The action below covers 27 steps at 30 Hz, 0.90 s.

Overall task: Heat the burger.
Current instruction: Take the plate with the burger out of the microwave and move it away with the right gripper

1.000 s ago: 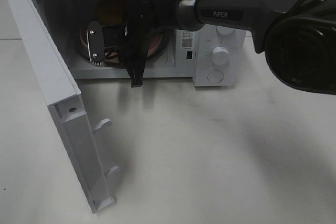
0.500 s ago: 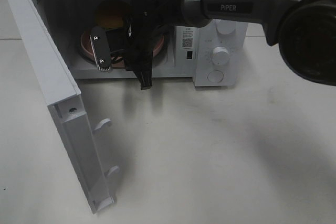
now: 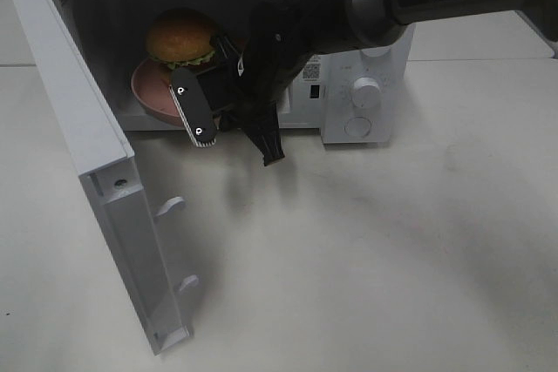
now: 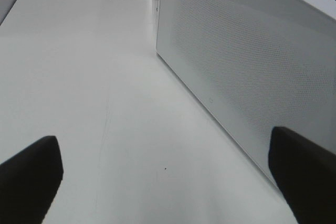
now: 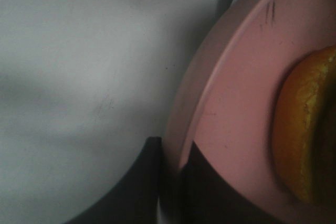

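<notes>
Reaching into microwave (image 3: 366, 84), right arm (image 3: 349, 15) grips plate (image 3: 144, 84).

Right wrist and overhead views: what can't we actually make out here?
- Right gripper: the high view shows its fingers below the arm's wrist; the wrist view shows them shut on the plate rim.
- Burger: cut off by the right wrist view's edge; the high view hides its lower layers behind the right gripper.
- Microwave: dial markings too small in the high view.
- Left gripper: open, only its fingertips show, at the left wrist view's edge.
</notes>
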Available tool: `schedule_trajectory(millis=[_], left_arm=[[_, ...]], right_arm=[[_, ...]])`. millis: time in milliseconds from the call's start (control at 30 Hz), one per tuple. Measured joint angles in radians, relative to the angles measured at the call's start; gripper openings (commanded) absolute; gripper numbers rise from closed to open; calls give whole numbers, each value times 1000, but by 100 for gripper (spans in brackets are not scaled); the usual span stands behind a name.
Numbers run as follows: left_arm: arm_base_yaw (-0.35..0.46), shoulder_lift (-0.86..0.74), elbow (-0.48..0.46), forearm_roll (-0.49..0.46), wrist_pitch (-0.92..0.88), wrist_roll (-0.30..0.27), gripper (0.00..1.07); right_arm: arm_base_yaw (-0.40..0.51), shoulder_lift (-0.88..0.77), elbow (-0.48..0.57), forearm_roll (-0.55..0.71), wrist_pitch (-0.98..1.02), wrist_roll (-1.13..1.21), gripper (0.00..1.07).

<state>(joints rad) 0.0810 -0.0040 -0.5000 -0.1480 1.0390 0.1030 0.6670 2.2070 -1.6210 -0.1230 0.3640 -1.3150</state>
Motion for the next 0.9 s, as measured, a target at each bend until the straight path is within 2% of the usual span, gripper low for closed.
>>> schedule_trajectory(millis=[33, 100, 400, 500, 567, 900], left_arm=[[0, 0, 0, 0, 0, 0, 100], [0, 0, 0, 0, 0, 0, 100], [0, 0, 0, 0, 0, 0, 100], [0, 0, 0, 0, 0, 0, 100], [0, 0, 0, 0, 0, 0, 100], [0, 0, 0, 0, 0, 0, 100]], right_arm=[[0, 0, 0, 0, 0, 0, 0], [0, -43, 77, 0, -39, -9, 0], [0, -151, 224, 0, -102, -28, 0], [0, -165, 243, 0, -111, -33, 0], [0, -211, 318, 0, -139, -56, 0], [6, -327, 481, -3, -192, -82, 0]])
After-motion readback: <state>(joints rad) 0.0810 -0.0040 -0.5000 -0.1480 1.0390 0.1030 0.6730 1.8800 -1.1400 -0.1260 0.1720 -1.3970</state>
